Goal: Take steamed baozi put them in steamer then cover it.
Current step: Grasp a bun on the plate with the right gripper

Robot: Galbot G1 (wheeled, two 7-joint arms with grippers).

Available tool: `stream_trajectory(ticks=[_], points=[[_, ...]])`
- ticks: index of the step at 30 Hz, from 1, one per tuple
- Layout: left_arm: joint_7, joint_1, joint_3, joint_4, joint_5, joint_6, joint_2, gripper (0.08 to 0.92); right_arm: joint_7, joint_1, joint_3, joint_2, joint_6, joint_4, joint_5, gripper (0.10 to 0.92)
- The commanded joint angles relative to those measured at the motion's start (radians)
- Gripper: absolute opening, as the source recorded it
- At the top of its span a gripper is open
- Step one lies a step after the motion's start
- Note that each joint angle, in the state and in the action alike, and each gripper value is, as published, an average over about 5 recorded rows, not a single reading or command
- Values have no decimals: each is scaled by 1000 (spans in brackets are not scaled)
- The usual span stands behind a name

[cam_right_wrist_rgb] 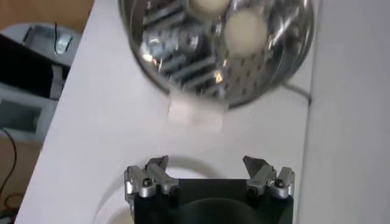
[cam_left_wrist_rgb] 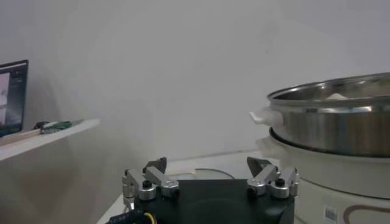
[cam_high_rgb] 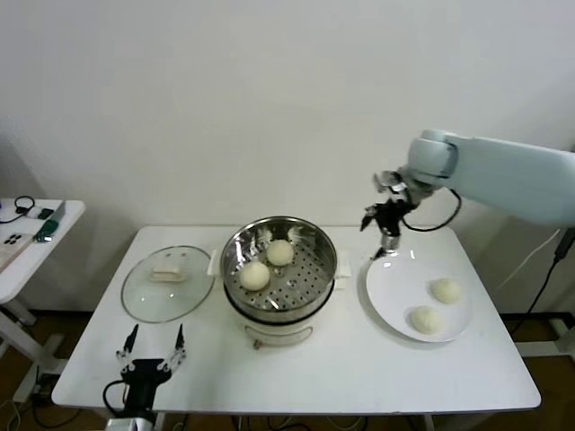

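The steamer [cam_high_rgb: 310, 235] stands at the table's middle on its white pot base. Two baozi [cam_high_rgb: 255, 275] [cam_high_rgb: 280, 252] lie inside it; they also show in the right wrist view [cam_right_wrist_rgb: 246, 30]. Two more baozi [cam_high_rgb: 446, 290] [cam_high_rgb: 424, 319] lie on the white plate [cam_high_rgb: 391, 283] at the right. My right gripper [cam_high_rgb: 384, 235] hangs open and empty above the plate's far-left rim, between plate and steamer [cam_right_wrist_rgb: 292, 73]. My left gripper [cam_high_rgb: 153, 348] is open and empty, low at the table's front left edge. The steamer's wall [cam_left_wrist_rgb: 341, 125] fills the right part of the left wrist view beside it.
The clear glass lid [cam_high_rgb: 168, 283] with a white handle lies flat to the left of the steamer. A side table [cam_high_rgb: 36, 235] with small items stands at the far left. A white wall is behind the table.
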Motion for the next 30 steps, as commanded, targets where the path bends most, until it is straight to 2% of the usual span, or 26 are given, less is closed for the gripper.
stream_trajectory(ticks=[1, 13, 30], points=[[-1, 18, -9, -7, 3, 3, -2, 823, -17, -250, 128, -186, 31, 0, -254, 823], [-5, 26, -12, -6, 17, 7, -18, 823, -18, -470, 269, -152, 46, -90, -333, 823], [-6, 33, -9, -1, 23, 5, -23, 823, -17, -514, 339, -62, 55, -203, -356, 823]])
